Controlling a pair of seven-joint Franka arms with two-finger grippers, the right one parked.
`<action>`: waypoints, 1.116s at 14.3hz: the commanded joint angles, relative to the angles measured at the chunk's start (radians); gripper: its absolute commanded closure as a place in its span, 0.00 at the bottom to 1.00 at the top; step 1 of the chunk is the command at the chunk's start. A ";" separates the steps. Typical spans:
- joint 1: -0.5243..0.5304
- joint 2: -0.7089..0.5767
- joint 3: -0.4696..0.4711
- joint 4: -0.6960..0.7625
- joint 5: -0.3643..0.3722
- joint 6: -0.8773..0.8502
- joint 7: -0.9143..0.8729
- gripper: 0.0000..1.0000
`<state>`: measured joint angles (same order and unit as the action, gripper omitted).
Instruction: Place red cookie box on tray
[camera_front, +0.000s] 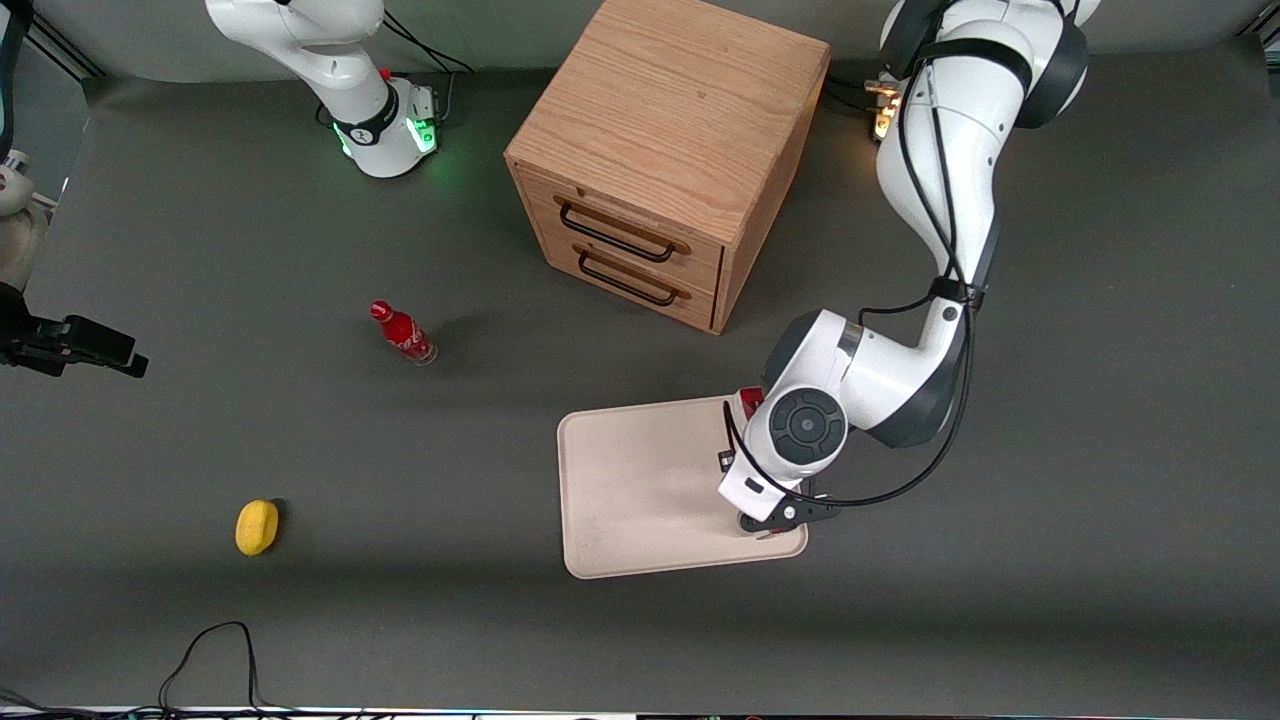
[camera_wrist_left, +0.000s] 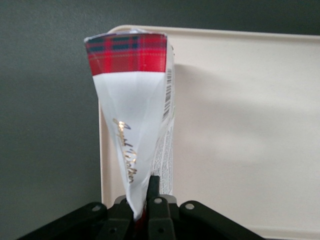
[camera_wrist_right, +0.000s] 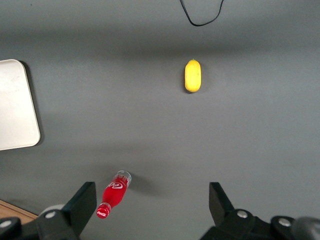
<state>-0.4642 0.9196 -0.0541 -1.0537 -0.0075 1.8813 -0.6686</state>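
One red cookie box (camera_wrist_left: 131, 100) clamped in gripper (camera_wrist_left: 145, 210) jaws, long axis roughly level over tray (camera_wrist_left: 240, 125).

The box (camera_wrist_left: 134, 100) looks like thin card, smooth with a slight sheen, tartan-printed at one end, white with gold script below; it is pinched between the black matt plastic fingers (camera_wrist_left: 152, 200) of the gripper (camera_wrist_left: 142, 212), above the tray (camera_front: 630, 480); the tray is cream, matt, faintly speckled; the table (camera_front: 300, 620) is dark grey, matt; the cabinet (camera_front: 660, 150) is grained wood with dark handles; the bottle (camera_front: 402, 333) is glossy red; the arm's (camera_front: 880, 380) shell is smooth, glossy white.
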 joint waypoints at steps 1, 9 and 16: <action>-0.014 -0.024 0.013 -0.043 0.023 0.027 -0.025 1.00; 0.038 -0.204 0.013 -0.170 0.018 0.035 0.000 0.00; 0.179 -0.741 0.011 -0.561 0.001 -0.109 0.144 0.00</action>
<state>-0.3148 0.3734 -0.0403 -1.4197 0.0007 1.8176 -0.5583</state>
